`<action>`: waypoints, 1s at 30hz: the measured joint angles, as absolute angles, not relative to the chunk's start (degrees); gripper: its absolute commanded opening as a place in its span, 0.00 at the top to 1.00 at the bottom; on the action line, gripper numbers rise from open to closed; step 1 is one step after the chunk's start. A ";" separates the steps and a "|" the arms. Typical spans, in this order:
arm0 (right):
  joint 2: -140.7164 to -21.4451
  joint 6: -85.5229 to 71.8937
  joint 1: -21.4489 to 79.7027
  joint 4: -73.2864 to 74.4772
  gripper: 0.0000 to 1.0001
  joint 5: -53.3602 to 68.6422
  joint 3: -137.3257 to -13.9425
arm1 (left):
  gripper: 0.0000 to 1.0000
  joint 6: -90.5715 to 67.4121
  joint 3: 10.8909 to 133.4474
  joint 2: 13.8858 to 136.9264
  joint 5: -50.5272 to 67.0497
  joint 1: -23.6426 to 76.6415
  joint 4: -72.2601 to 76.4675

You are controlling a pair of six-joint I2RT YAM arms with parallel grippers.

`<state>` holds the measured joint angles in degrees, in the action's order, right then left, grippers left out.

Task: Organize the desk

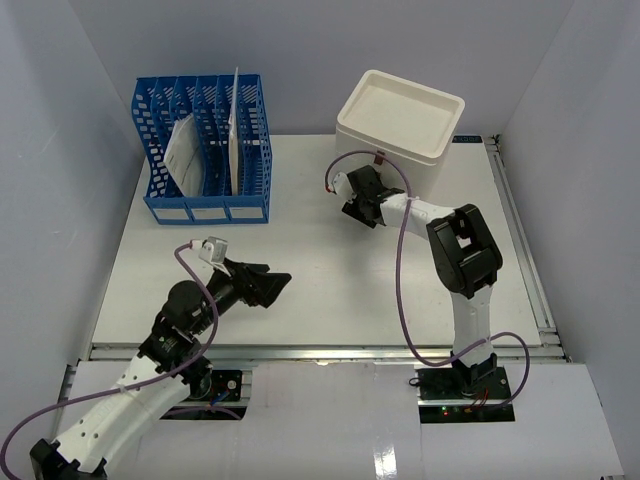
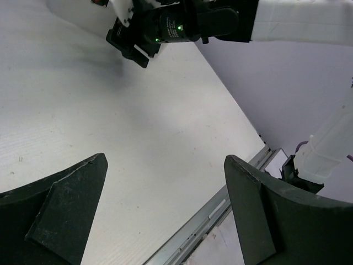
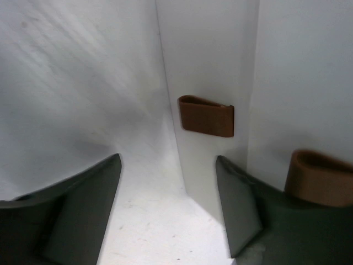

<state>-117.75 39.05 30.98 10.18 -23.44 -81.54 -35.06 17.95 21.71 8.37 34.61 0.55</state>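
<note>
The desk [image 1: 330,270] is a wide white tabletop. My left gripper [image 1: 272,285] hovers high over its near-left part, open, with nothing between the fingers; in the left wrist view only bare desk [image 2: 110,99] lies under the left gripper [image 2: 165,160]. My right gripper [image 1: 360,200] sits at the back, right in front of the white drawer box [image 1: 400,125]. In the right wrist view the right gripper [image 3: 168,160] is open and empty, facing the box's front with a brown handle [image 3: 206,116] just ahead and a second handle [image 3: 320,176] at the right.
A blue slotted file rack [image 1: 205,150] holding upright papers [image 1: 235,130] stands at the back left. A metal rail [image 1: 320,350] runs along the desk's near edge, and another rail [image 1: 520,240] along its right side. White walls enclose the desk.
</note>
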 measured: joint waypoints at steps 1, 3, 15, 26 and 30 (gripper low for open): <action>-117.47 39.97 31.21 8.32 0.10 -25.43 -80.51 | 0.02 -35.44 17.65 22.93 8.38 34.61 1.17; -117.40 41.24 30.95 5.63 0.08 -27.27 -79.76 | 0.02 -36.39 17.31 26.59 8.51 34.61 2.66; -102.67 48.65 27.81 25.25 0.02 9.23 -78.04 | 0.02 -34.93 17.90 40.08 11.01 34.61 9.54; -88.42 48.73 23.61 29.89 0.62 17.37 -75.05 | 0.02 -22.65 29.47 37.10 9.30 34.61 0.08; -96.75 49.96 21.57 30.58 0.69 11.41 -76.74 | 0.02 -21.69 29.67 32.02 8.59 34.61 -4.07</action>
<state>-96.75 49.96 21.57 30.58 11.41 -76.74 -21.69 29.67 32.02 8.59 34.61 -4.07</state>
